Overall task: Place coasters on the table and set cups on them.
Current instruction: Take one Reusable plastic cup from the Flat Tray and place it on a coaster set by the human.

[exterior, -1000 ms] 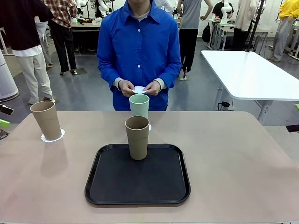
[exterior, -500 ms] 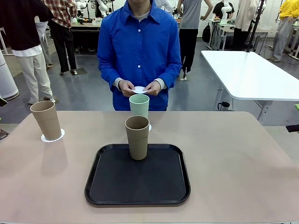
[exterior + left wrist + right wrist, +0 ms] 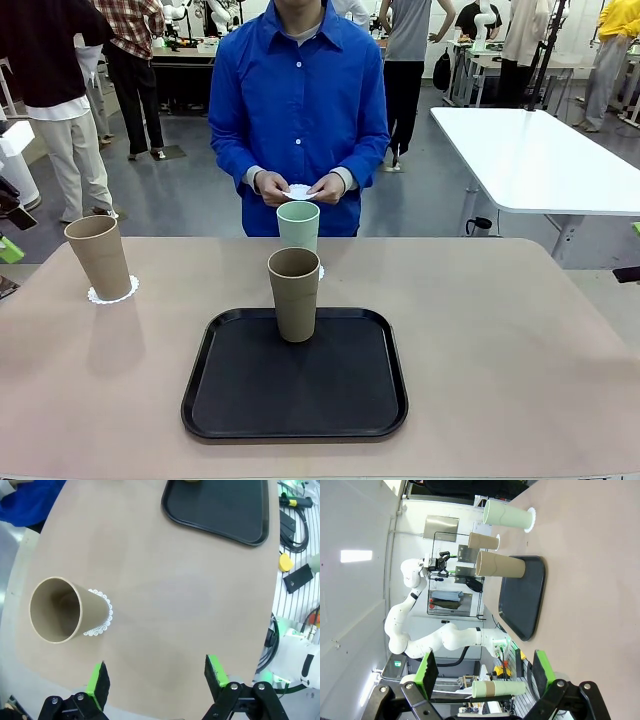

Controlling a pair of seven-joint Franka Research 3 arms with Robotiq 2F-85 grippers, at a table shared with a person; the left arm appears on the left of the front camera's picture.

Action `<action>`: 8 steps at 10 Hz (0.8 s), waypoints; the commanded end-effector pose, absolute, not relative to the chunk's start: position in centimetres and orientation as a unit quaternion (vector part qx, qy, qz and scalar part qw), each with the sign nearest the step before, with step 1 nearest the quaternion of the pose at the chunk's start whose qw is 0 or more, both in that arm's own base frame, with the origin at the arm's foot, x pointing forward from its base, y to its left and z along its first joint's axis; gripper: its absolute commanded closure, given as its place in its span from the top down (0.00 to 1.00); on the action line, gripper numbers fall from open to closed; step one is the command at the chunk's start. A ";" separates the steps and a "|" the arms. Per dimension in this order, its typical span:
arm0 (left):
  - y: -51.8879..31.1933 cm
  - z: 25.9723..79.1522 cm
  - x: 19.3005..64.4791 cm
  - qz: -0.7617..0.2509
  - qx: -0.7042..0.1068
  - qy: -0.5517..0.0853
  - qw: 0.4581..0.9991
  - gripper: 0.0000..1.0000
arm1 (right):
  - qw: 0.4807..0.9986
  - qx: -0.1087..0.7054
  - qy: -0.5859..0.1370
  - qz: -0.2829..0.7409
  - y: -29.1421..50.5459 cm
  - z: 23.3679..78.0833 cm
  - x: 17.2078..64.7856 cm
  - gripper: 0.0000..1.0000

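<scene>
Coasters number three, each a small round white paper doily with a scalloped edge. The first coaster lies on the beige table at the far left, its lacy rim showing around the base of the left tan cup that stands upright on it. The second coaster shows as a thin white sliver at the right of the base of the mint cup, which stands upright at the far middle of the table, just behind the tray. The third coaster is off the table, held between the person's two hands at waist height at the far side. Cups also number three: two tan and one mint green, all upright and all plain. The middle tan cup stands on the far part of the black tray, with bare tray around its base, directly in front of the mint cup. One tray lies on the table, in the near middle. A white glossy table stands farther off at the right. In the left wrist view the left gripper hangs over the table's left edge with its green-padded fingers spread wide and bare tabletop between them; the left tan cup and its doily lie ahead of it and to one side, well apart from both fingers. The right gripper is likewise spread wide and grips nothing, off the table's right side.
</scene>
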State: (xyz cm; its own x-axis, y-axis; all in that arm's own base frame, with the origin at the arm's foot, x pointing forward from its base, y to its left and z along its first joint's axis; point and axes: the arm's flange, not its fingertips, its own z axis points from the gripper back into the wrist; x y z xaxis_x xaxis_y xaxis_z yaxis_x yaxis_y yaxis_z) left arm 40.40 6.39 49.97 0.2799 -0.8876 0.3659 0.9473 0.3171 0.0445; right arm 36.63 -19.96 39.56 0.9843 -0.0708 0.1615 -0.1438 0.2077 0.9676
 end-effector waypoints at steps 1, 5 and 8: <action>7.3 50.0 40.2 -0.577 -0.091 -0.173 0.793 1.00 | 0.769 0.632 -0.087 0.025 -19.9 39.6 36.5 1.00; 7.3 50.0 40.2 -0.577 -0.091 -0.173 0.793 1.00 | 0.769 0.632 -0.087 0.025 -19.9 39.6 36.5 1.00; 7.3 50.0 40.2 -0.577 -0.091 -0.173 0.793 1.00 | 0.769 0.632 -0.087 0.025 -19.9 39.6 36.5 1.00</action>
State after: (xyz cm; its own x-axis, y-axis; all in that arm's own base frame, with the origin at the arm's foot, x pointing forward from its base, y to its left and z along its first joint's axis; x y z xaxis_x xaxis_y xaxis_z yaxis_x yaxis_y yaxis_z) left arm 40.27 7.27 49.93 0.2865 -0.8758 0.3884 0.9442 0.3269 0.0407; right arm 36.63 -19.96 39.56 0.9843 -0.0708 0.1615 -0.1438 0.2077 0.9676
